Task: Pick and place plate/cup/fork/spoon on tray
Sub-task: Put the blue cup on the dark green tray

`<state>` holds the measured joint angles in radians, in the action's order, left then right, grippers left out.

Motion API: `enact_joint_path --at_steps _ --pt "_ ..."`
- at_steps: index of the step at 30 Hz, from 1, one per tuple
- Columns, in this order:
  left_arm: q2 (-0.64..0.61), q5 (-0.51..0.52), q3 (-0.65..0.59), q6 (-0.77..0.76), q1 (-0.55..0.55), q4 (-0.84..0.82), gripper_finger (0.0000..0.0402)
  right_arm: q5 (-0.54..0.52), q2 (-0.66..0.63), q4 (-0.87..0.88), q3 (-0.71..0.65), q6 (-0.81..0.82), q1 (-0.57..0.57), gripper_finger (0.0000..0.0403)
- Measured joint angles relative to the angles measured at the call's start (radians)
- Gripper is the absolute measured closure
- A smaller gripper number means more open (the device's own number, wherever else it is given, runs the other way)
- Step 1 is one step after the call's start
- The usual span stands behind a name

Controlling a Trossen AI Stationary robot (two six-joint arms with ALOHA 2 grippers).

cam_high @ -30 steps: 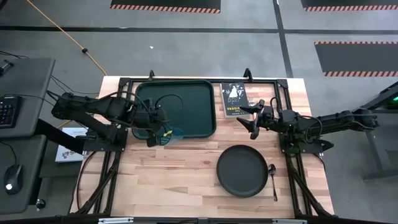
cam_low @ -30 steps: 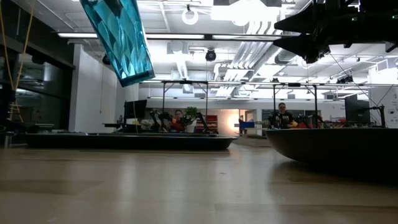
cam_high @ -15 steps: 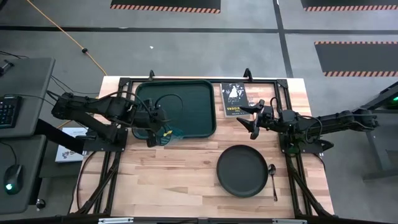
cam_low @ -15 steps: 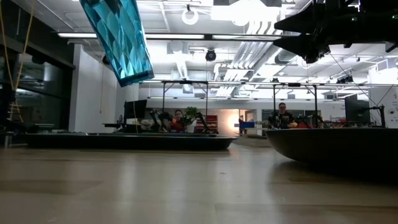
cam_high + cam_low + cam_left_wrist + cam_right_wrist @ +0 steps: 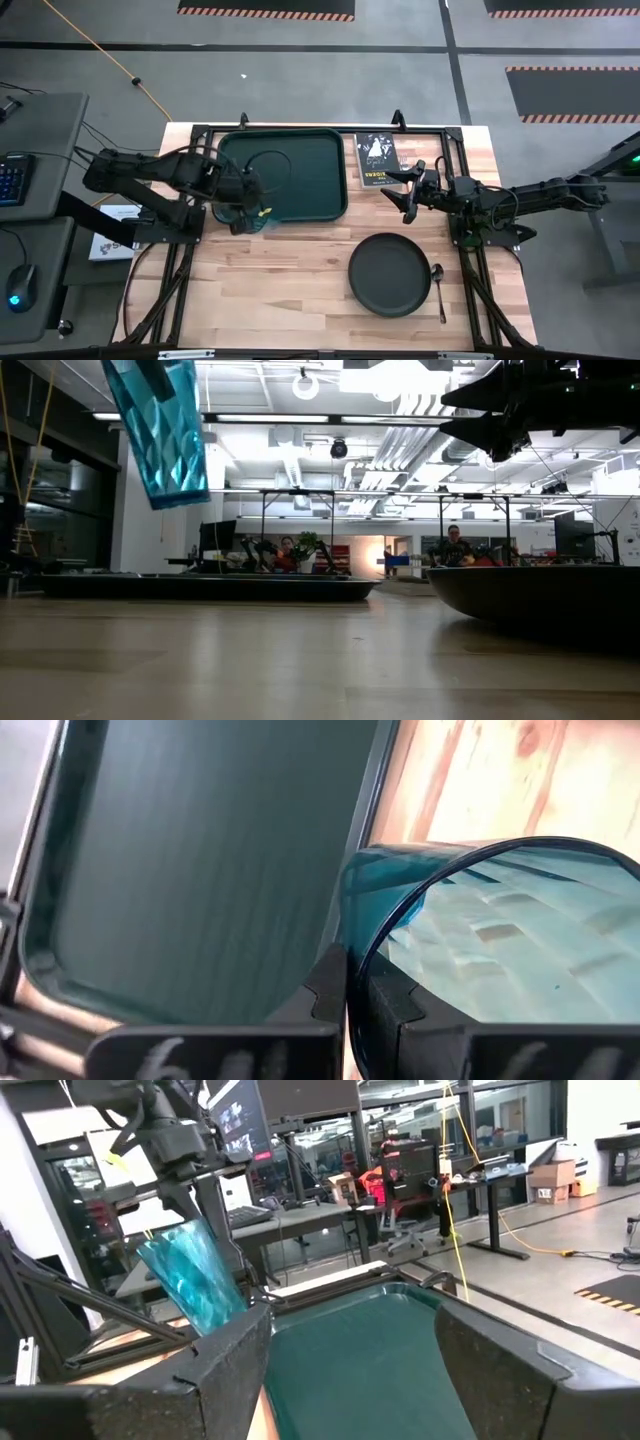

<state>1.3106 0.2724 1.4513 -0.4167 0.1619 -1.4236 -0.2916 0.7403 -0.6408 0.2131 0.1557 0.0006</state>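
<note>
1. The left hand (image 5: 243, 205) was closed on the cup (image 5: 256, 217), pinching its rim between the fingers, as the left wrist view showed; the teal cup hung clear above the table (image 5: 300, 270) at the tray's (image 5: 285, 170) near-left corner, tilted, judged to be a carry toward a spot on the tray
2. The right hand (image 5: 408, 193) waited with its fingers spread wide and nothing between them, above the table just beside the black book (image 5: 377, 160), facing across the tray; it seemed parked there to keep out of the left arm's way
3. The plate (image 5: 389, 274) lay on the table near the right arm's base, with the spoon (image 5: 439, 288) just to its right; both were still off the tray. I could not find the fork
4. The tray itself lay bare at the table's far side
5. Against the earlier pictures, the cup had moved: in the low view it sat farther left and hung less steeply tilted, and from above the left hand had drawn slightly back toward its arm's base. The right arm, plate and spoon had not shifted
</note>
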Motion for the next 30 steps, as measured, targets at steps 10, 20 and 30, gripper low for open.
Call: enact_joint_path --at_steps 10,20,30 --pt "0.020 0.159 0.001 0.080 -0.197 -0.139 0.0401 0.000 0.000 -0.015 0.000 -0.001 0.000 0.0128" --pt "0.033 0.076 -0.030 0.389 -0.788 0.019 0.0401 -0.003 -0.001 -0.042 0.000 0.000 0.000 0.0128" --pt "0.035 -0.219 -0.120 0.446 -1.191 0.200 0.0401 -0.002 -0.001 -0.048 0.000 0.001 0.000 0.0128"
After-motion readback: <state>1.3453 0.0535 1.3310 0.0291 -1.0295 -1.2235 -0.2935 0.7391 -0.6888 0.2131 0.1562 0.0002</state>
